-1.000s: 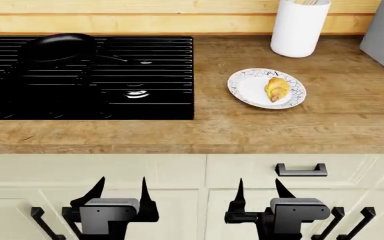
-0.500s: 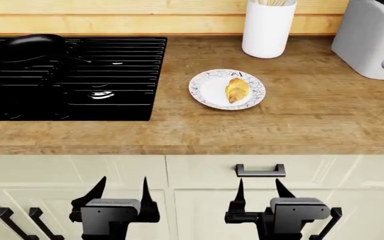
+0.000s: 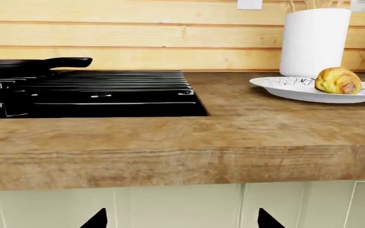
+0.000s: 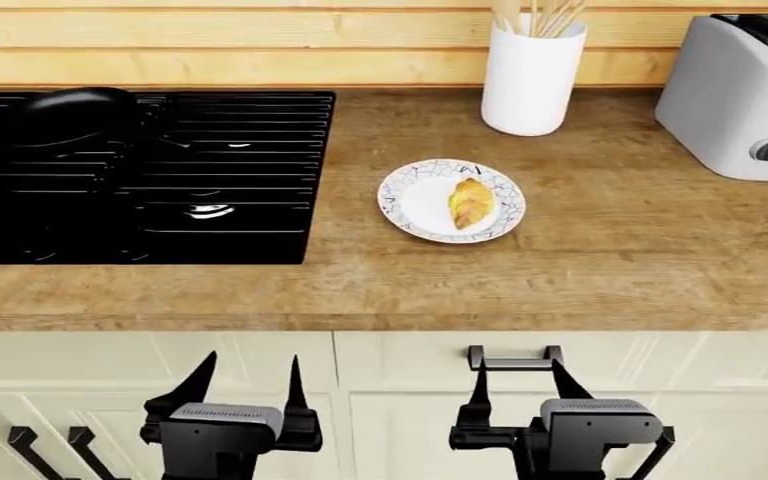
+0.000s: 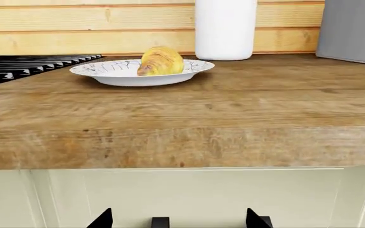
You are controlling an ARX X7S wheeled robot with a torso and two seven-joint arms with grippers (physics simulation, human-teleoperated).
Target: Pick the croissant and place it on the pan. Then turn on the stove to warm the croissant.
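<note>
Your right gripper (image 4: pixel 515 378) and left gripper (image 4: pixel 247 375) wait below the bench (image 4: pixel 598 270), jaws spread and empty. The croissant (image 4: pixel 471 203) lies on the plate (image 4: pixel 415 200); approach from above, pinching across its middle.

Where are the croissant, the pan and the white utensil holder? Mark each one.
croissant (image 4: pixel 471 203), head view, middle of the pastry on the plate.
pan (image 4: pixel 69 117), head view, middle of the black bowl.
white utensil holder (image 4: pixel 531 84), head view, front wall.

text: none legible | labels: none | numbers: none
</note>
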